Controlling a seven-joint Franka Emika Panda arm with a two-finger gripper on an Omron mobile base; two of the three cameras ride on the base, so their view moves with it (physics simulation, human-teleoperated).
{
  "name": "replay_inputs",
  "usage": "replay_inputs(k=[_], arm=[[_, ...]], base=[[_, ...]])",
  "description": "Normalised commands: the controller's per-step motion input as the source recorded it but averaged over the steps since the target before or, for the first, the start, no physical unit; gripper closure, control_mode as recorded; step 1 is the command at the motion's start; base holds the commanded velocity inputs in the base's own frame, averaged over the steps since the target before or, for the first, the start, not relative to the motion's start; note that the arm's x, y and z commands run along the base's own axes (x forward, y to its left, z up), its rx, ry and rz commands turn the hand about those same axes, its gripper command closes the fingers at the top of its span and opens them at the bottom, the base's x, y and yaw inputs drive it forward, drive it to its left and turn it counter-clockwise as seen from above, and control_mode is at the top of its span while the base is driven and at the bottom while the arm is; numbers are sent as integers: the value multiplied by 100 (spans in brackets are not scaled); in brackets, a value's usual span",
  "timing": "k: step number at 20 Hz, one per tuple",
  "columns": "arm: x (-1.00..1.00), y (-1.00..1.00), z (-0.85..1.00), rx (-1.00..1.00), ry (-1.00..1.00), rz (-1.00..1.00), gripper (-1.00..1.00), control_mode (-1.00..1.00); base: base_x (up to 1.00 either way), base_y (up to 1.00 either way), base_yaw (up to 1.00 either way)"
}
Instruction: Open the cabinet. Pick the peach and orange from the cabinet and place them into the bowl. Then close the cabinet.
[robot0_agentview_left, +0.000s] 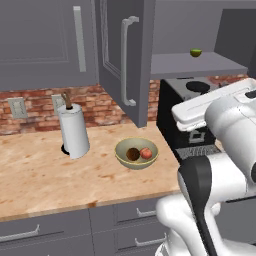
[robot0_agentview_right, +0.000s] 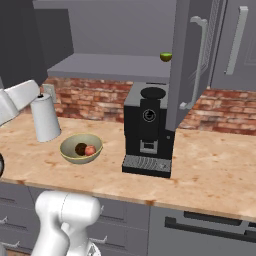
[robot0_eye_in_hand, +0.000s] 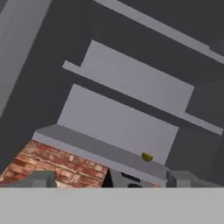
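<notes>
The grey cabinet (robot0_agentview_left: 142, 60) is open, its left door swung out over the counter and its other door (robot0_agentview_right: 192, 55) swung out on the right. Its shelf (robot0_agentview_left: 200, 65) carries a small green fruit (robot0_agentview_left: 195, 52). On the counter below, the olive-tan bowl (robot0_agentview_left: 121, 146) holds the brownish orange (robot0_agentview_left: 132, 154) and the pink-red peach (robot0_agentview_left: 146, 153) side by side. From the left they lie in the bowl (robot0_agentview_right: 67, 145) as orange (robot0_agentview_right: 80, 148) and peach (robot0_agentview_right: 90, 150). My gripper (robot0_eye_in_hand: 113, 179) is open and empty, aimed up at the shelf and the green fruit (robot0_eye_in_hand: 147, 156).
A paper-towel roll (robot0_agentview_left: 74, 131) stands left of the bowl against the brick wall. A black coffee machine (robot0_agentview_right: 147, 130) sits under the open shelf, right of the bowl. Drawers with horizontal handles (robot0_agentview_left: 135, 215) run beneath the counter edge.
</notes>
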Motion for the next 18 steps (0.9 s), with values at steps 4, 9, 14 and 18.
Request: replay_inputs(k=[4,9,14,18], arm=[[-36,16,0,28,-8,-6,-100,-100],[-32,24,0,22,-5,-5,-100,-100],[-2,48,0,21,-5,-5,-100,-100],[0,66,-1,10,-5,-7,-100,-100]], base=[[0,0,0],[0,0,0],[0,0,0],[0,0,0]])
